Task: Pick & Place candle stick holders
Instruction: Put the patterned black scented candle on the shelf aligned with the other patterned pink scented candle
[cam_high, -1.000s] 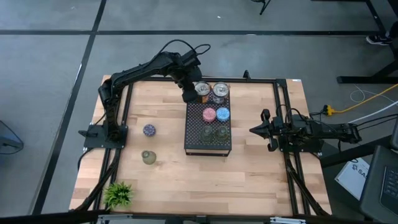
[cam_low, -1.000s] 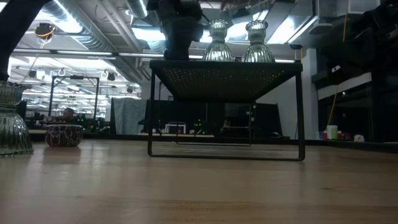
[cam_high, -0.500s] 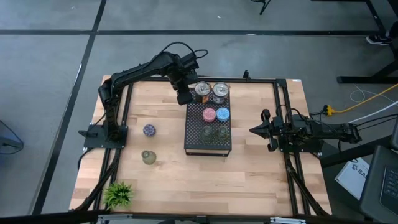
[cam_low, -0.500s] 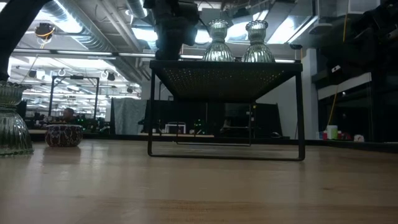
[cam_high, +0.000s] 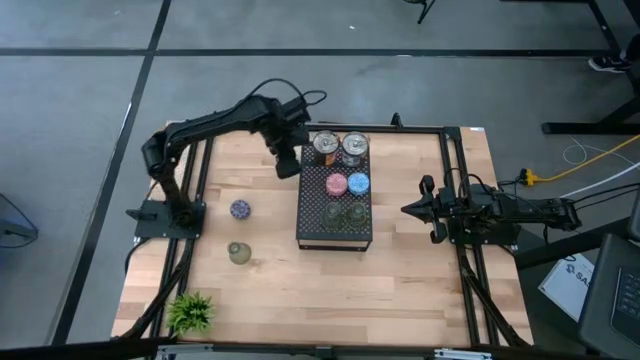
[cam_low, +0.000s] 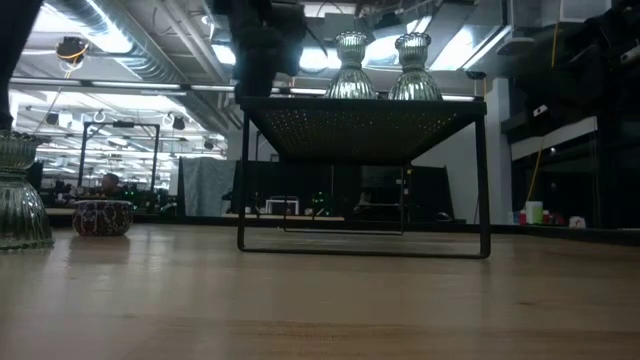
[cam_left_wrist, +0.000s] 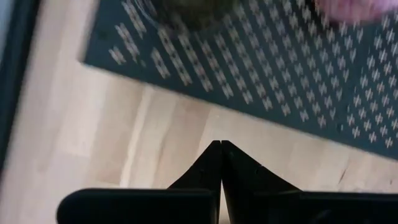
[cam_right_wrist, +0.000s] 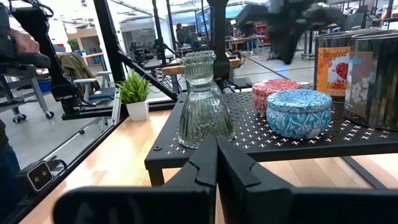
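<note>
A black perforated tray (cam_high: 335, 232) stands on legs at the table's middle. On it stand two silvery holders (cam_high: 325, 146) (cam_high: 354, 146), a pink holder (cam_high: 337, 184), a blue holder (cam_high: 358, 183) and two clear glass holders (cam_high: 333, 213) (cam_high: 355, 212). A dark patterned holder (cam_high: 240, 209) and a clear glass holder (cam_high: 239, 252) stand on the wood to the tray's left. My left gripper (cam_high: 288, 162) is shut and empty, above the wood just off the tray's far left corner (cam_left_wrist: 93, 56). My right gripper (cam_high: 408, 209) is shut and empty, right of the tray.
A small green plant (cam_high: 190, 312) stands at the near left corner. Black frame rails (cam_high: 455, 170) run along the table's sides. In the right wrist view a glass holder (cam_right_wrist: 202, 99) stands at the tray's near edge, with the pink (cam_right_wrist: 273, 90) and blue (cam_right_wrist: 298, 112) holders to its right.
My left gripper has gone from beside the left silvery holder toward the table's left edge, off the tray's far left corner. The holders on the tray have stayed in place.
</note>
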